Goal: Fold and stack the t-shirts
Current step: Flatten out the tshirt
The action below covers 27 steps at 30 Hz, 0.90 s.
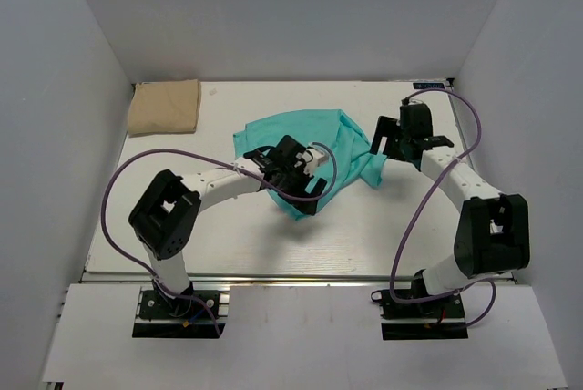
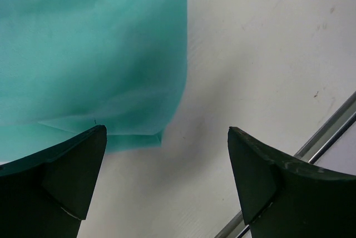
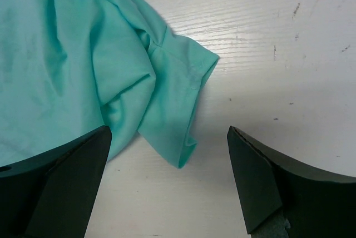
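A teal-green t-shirt (image 1: 314, 148) lies crumpled in the middle of the white table (image 1: 228, 235). A tan-beige t-shirt (image 1: 165, 106) sits folded at the back left corner. My left gripper (image 1: 296, 176) hangs over the teal shirt's near edge. In the left wrist view it (image 2: 167, 129) is open, with the teal cloth (image 2: 89, 54) under its left finger and nothing between the fingers. My right gripper (image 1: 387, 139) hovers at the shirt's right side. In the right wrist view it (image 3: 169, 128) is open above a teal sleeve (image 3: 172, 99), apart from the cloth.
White walls (image 1: 64, 89) close in the table on the left, back and right. A metal rail (image 2: 328, 138) runs along the table's near edge. Purple cables (image 1: 118, 180) loop beside both arms.
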Each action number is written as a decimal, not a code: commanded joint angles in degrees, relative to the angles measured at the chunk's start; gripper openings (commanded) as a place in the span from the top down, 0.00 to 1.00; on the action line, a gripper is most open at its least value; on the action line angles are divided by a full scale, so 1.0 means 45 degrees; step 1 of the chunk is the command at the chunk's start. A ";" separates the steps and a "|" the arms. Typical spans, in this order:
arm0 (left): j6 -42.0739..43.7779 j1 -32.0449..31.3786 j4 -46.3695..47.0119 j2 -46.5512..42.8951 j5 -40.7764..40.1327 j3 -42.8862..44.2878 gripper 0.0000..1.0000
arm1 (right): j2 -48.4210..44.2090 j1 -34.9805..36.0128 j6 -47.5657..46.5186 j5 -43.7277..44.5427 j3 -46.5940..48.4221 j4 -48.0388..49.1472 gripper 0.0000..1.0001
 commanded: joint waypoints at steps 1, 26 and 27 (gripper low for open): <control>0.0124 -0.0422 -0.0726 -0.0229 -0.1276 -0.0174 0.00 | -0.0588 -0.0156 0.0546 0.0523 -0.0310 0.0437 0.10; -0.0500 -0.1089 -0.0417 0.0163 -0.4033 0.1038 1.00 | -0.0568 -0.0410 0.0254 -0.0533 -0.1054 0.0379 0.10; -0.0713 -0.1089 -0.0415 -0.0129 -0.4268 0.1036 1.00 | -0.0608 -0.0391 0.0253 -0.0358 -0.1209 0.0360 0.10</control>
